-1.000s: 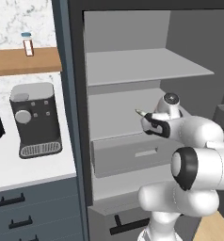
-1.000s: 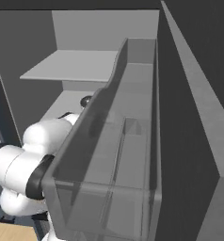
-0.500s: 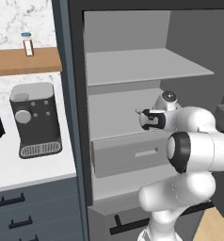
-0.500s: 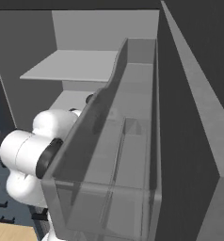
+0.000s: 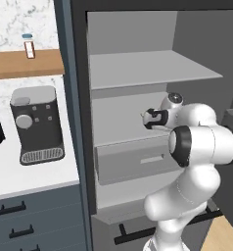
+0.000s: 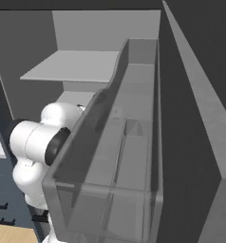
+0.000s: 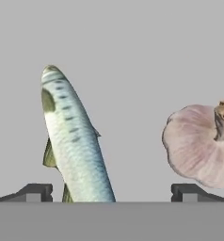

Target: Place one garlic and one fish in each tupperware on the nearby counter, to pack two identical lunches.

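Fish [image 7: 76, 141], slim and silvery-green, lies on a plain grey surface in the hand view, between the two fingertips [image 7: 34, 192] of the end effector [image 7: 111, 193], which stand wide apart. A pinkish-white garlic [image 7: 198, 143] bulb sits just beside it. From the left base view, the end effector [image 5: 147, 117] reaches into the grey cabinet [image 5: 138, 73] above a drawer [image 5: 133, 162].

Coffee machine [image 5: 36, 125]: grey with a dark front and a round dial, standing upright on the desk, left of the tall cabinet.
Wooden shelf [image 5: 25, 63]: on the wall above the coffee machine.
Small bottle [image 5: 28, 46]: upright on the wooden shelf, pale cap, reddish label.
Tall cabinet [image 5: 79, 122]: dark frame, open front, grey inside.
Grey shelf [image 5: 148, 68]: flat board high inside the cabinet.
Grey drawer [image 5: 133, 164]: below that shelf, pushed in.
Lower drawers [image 5: 20, 223]: dark blue-grey, with black handles.
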You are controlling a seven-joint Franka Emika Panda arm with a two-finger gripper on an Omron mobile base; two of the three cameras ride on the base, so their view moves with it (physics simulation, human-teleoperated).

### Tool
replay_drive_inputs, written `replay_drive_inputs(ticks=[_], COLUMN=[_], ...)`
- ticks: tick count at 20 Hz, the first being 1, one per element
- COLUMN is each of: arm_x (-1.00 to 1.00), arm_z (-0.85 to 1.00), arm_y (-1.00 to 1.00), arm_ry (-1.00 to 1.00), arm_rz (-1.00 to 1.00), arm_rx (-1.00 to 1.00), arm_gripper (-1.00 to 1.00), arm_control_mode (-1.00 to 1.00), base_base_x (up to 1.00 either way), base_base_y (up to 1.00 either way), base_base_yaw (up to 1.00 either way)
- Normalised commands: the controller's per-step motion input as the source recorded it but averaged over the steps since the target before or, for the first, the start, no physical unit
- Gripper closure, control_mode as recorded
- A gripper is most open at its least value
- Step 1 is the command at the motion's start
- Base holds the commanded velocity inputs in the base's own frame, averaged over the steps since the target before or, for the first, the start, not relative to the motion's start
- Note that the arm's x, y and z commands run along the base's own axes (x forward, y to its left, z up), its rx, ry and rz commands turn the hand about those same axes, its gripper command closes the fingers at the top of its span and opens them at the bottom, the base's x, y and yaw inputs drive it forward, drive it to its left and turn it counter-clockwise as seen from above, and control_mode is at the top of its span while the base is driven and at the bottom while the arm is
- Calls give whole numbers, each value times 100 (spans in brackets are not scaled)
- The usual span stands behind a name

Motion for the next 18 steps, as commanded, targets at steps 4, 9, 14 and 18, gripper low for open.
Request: replay_drive_inputs(ticks=[4, 9, 14, 18], arm_x=[22, 0, -2, -55], arm_z=[-33, -63, -76, -63], arm_y=[0, 8, 22, 15], arm_ry=[8, 4, 2, 3], arm_rz=[5, 4, 2, 1], arm_rx=[0, -7, -10, -5], arm_gripper=[-100, 100, 100, 100], arm_control_mode=[-100, -100, -100, -100], base_base_x=[0, 0, 0, 0], base_base_y=[0, 0, 0, 0], base_base_yaw=[0, 0, 0, 0])
